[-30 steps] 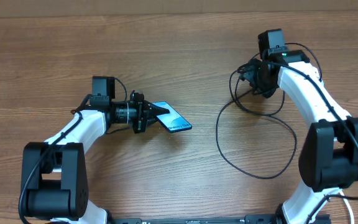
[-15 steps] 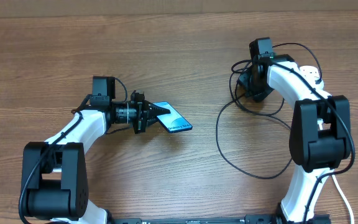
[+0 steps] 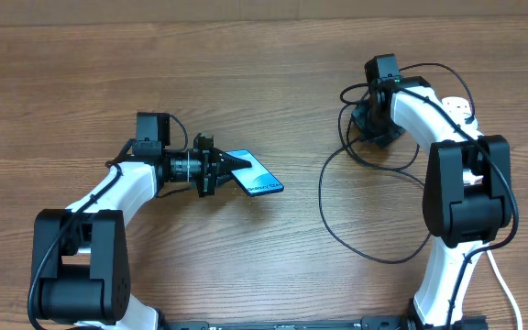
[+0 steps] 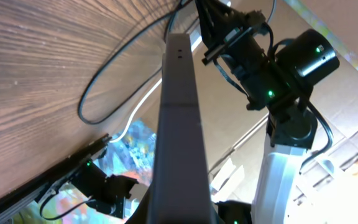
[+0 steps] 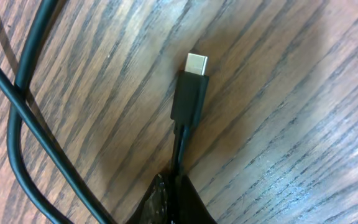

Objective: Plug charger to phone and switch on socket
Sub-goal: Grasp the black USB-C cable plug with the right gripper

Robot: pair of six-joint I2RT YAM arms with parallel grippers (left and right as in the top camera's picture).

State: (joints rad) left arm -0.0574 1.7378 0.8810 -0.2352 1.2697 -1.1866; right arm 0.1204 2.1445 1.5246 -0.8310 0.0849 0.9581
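Note:
The phone (image 3: 257, 177), cyan screen up and tilted, is off the table with my left gripper (image 3: 216, 170) shut on its left end. In the left wrist view the phone (image 4: 179, 124) runs edge-on away from the left gripper (image 4: 179, 214). The charger (image 3: 374, 247), a thin black cable, loops across the right of the table. My right gripper (image 3: 375, 126) is down on the cable's upper coil. In the right wrist view the right gripper (image 5: 180, 183) is shut on the charger just behind its connector tip (image 5: 191, 93). The socket (image 3: 460, 104) peeks out white beside the right arm, mostly hidden.
A thick white cord (image 3: 505, 286) trails off at the lower right by the right arm's base. Loops of black cable (image 5: 23, 137) lie on the wood to the left of the connector. The table's far edge runs along the top of the overhead view.
My right gripper has moved down onto the coil and closed on the cable behind the connector. The left arm and the phone have not moved.

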